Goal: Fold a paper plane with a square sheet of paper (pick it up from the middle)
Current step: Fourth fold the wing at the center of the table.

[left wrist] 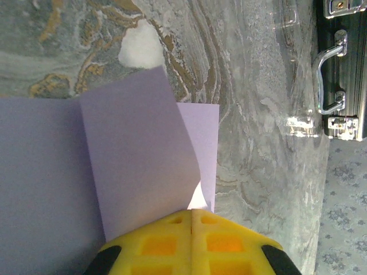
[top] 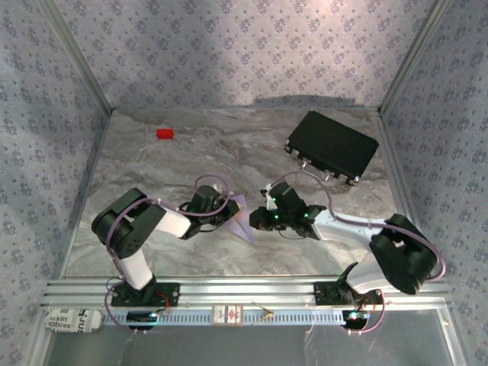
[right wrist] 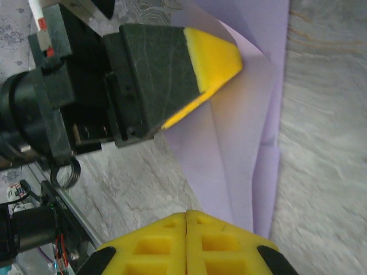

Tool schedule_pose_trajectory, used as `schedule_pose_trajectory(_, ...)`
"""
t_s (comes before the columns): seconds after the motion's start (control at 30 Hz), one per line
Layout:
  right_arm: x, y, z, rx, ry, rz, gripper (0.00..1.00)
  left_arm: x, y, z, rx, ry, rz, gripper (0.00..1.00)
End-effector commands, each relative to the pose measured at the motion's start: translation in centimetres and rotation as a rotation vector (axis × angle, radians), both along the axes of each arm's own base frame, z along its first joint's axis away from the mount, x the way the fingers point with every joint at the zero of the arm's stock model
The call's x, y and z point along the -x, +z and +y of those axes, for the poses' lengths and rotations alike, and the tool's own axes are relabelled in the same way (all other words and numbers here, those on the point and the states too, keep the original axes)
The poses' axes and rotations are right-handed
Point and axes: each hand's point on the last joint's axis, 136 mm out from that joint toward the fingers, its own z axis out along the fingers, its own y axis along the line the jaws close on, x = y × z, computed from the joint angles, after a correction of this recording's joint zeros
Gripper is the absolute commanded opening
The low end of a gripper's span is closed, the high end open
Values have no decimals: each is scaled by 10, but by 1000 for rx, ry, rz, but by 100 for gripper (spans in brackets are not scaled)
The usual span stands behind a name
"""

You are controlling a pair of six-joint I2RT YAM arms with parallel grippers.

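Closest in, the left gripper [left wrist: 192, 222] has its yellow pads pressed together with no gap. A curled flap of the lilac paper [left wrist: 132, 154] appears to rise from between them, so it looks pinched there. The paper is partly folded, with one layer lying flat on the marbled table [top: 152, 175] and the flap standing over it, midway between the two arms near the front edge. To its right, the right gripper [right wrist: 187, 222] also has its pads together. The paper's lower corner runs down towards them, but they are still in the air beside the paper, neither holding nor touching it. The likely risk is that, with the left gripper so close on such a thin sheet, a small pull could tear it or drag the crease askew. A loose hold would let the flap spring back open. Far right at the back, the black case [top: 332, 146] lies shut with its latches and handle showing, so its contents are hidden.
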Motion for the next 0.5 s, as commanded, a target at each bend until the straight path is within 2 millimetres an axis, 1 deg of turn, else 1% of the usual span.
schedule_pose_trajectory(0.0,-6,-5,15,2,28,15,8,19,-35,21,-110,32,101,4)
schedule_pose_trajectory(0.13,-12,-17,25,7,26,42,7,19,-34,19,-106,24,99,4)
schedule_pose_trajectory(0.3,-13,-21,40,15,62,52,8,19,-36,20,-115,20,98,4)
schedule_pose_trajectory(0.4,-13,-32,39,48,56,72,8,20,-35,20,-114,15,96,4)
schedule_pose_trajectory(0.47,-12,-44,33,85,46,90,7,19,-34,19,-114,12,93,4)
